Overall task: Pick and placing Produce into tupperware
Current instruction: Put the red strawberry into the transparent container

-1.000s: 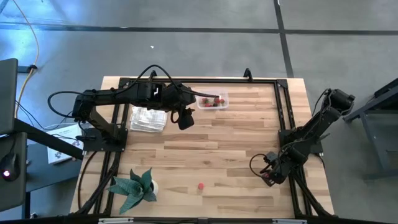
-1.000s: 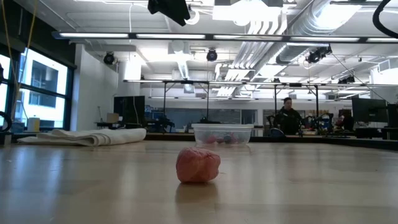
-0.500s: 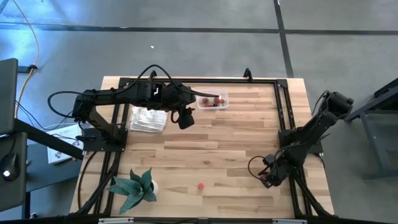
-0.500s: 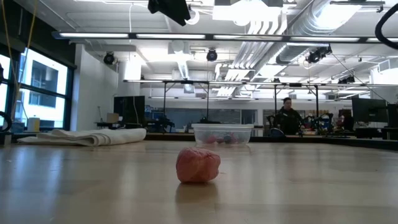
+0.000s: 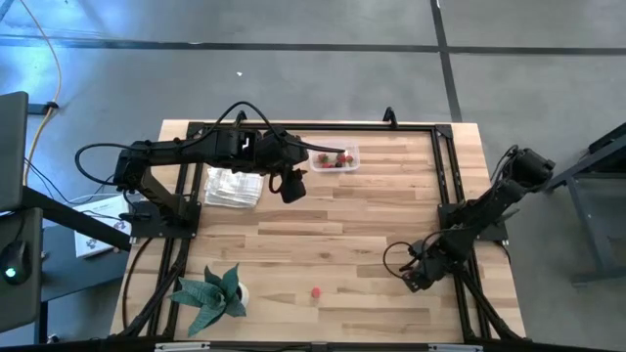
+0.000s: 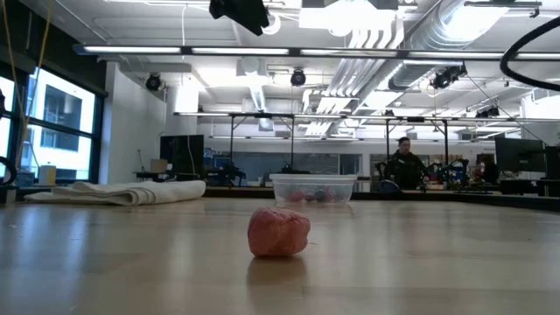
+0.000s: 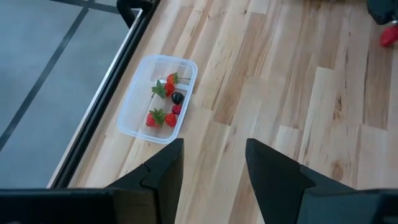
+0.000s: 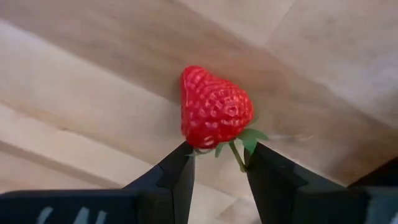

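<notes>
A red strawberry (image 8: 214, 109) with a green leafy cap sits at the tips of my right gripper (image 8: 217, 158), which is part open near the table's right edge (image 5: 415, 277). The clear tupperware (image 5: 335, 158) stands by the far edge and holds several red and dark pieces (image 7: 166, 102). One more red piece (image 5: 316, 291) rests on the wood near the near edge and fills the foreground of the low view (image 6: 278, 232). My left gripper (image 7: 214, 165) is open and hangs in the air beside the tupperware (image 5: 290, 186). My right gripper is at the strawberry's leafy cap end (image 8: 239, 142), with the stem between the two open fingertips (image 8: 181, 158). The red body sticks out beyond the fingers, pointed end away from them. The fingers come slanting down from the table's right. Whether the berry touches the wood I cannot tell.
A folded white cloth (image 5: 233, 186) lies left of the left gripper. A green leafy plant (image 5: 210, 293) stands at the near left corner. Black frame rails (image 5: 445, 176) run along the table's sides. A person (image 6: 404, 166) stands in the room beyond.
My right gripper has moved down a short way, and the strawberry is at its tips. The left arm, the tupperware and the loose red piece have stayed where they were.
</notes>
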Controlling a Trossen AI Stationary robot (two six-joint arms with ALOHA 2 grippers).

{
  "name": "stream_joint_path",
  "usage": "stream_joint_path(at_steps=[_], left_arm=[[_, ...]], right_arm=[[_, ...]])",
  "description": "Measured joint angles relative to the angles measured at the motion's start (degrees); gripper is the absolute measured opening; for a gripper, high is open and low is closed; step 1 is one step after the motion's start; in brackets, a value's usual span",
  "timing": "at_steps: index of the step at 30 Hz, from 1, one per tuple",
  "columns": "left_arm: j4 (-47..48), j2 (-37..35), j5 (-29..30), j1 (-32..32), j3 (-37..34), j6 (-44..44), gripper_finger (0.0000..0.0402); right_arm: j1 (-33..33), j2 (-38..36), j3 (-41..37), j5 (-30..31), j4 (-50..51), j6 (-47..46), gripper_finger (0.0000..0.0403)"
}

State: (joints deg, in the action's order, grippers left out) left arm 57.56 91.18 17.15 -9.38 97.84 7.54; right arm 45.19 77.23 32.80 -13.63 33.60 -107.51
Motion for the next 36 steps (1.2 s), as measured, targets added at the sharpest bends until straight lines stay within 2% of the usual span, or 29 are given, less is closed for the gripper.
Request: stream_joint_path(at_steps=[8, 10, 14, 15, 19, 24, 26, 30, 36], left_arm=[[0.02, 0.0, -0.09, 0.01, 0.0, -0.01, 0.0163], [0.02, 0.0, -0.09, 0.01, 0.0, -0.01, 0.0163], [0.02, 0.0, -0.21, 0.01, 0.0, -0.01, 0.0163], [0.02, 0.0, -0.24, 0.01, 0.0, -0.01, 0.0163], [0.02, 0.0, -0.24, 0.01, 0.0, -0.3, 0.0163], [0.02, 0.0, -0.24, 0.01, 0.0, -0.33, 0.0163], [0.02, 0.0, -0.24, 0.01, 0.0, -0.43, 0.0163], [0.02, 0.0, -0.22, 0.01, 0.0, -0.42, 0.0163], [0.13, 0.0, -0.22, 0.01, 0.0, -0.41, 0.0163]], right_arm=[[-2.74, 0.0, 0.02, -0.04, 0.48, 3.49, 0.0122], [-3.12, 0.0, 0.02, -0.07, 0.37, 3.27, 0.01], [-3.88, 0.0, 0.02, 0.01, -1.02, 3.02, 0.0019], [-4.02, 0.0, 0.04, 0.17, -1.31, 3.12, 0.0011], [-5.11, 0.0, 1.45, 3.29, -1.24, 2.55, 0.0005], [-9.62, -0.02, 6.38, 10.5, 0.51, 4.45, 0.0002], [-12.8, -0.02, 9.51, 13.69, 2.95, 7.37, 0.0001], [-21.22, -0.04, 17.63, 21.17, 9.5, 18.84, 0.0001], [-36.77, -0.07, 31.11, 29.3, 17.6, 44.72, 0.0]])
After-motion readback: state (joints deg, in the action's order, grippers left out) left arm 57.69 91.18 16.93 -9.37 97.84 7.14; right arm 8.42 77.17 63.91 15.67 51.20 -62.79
